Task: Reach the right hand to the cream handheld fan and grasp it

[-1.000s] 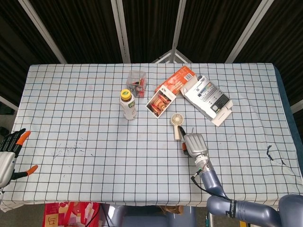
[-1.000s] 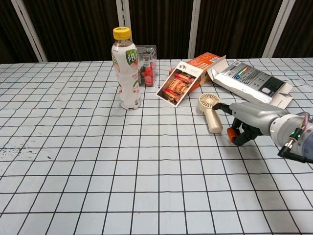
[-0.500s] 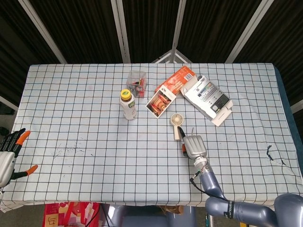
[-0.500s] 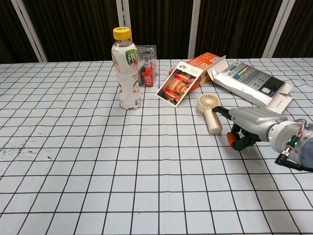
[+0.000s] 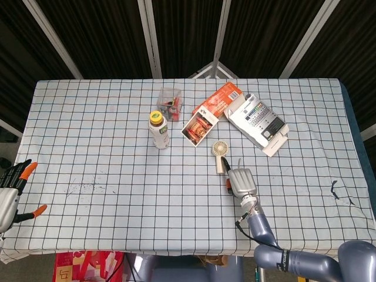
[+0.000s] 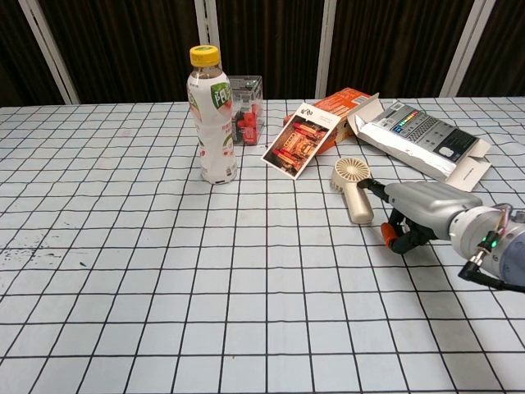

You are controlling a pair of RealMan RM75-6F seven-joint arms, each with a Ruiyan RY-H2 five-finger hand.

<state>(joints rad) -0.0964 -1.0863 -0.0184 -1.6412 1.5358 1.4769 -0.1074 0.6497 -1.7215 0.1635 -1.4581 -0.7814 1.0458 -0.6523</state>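
The cream handheld fan [image 5: 220, 155] [image 6: 353, 189] lies flat on the checked tablecloth, round head toward the far side and handle toward me. My right hand [image 5: 239, 180] [image 6: 420, 209] hovers just right of the handle, palm down, fingers apart, a black fingertip [image 6: 366, 183] reaching close to the fan. It holds nothing. My left hand [image 5: 10, 191] rests open off the table's near left corner, orange-tipped fingers spread; only the head view shows it.
A yellow-capped drink bottle [image 6: 212, 115] stands left of the fan. Behind it are a clear plastic box [image 6: 245, 109], an open orange snack carton [image 6: 318, 133] and an open white box [image 6: 426, 139]. The table's right edge [image 5: 357, 147] drops away.
The right hand has edged slightly back toward me. The fan and the left hand have not moved.
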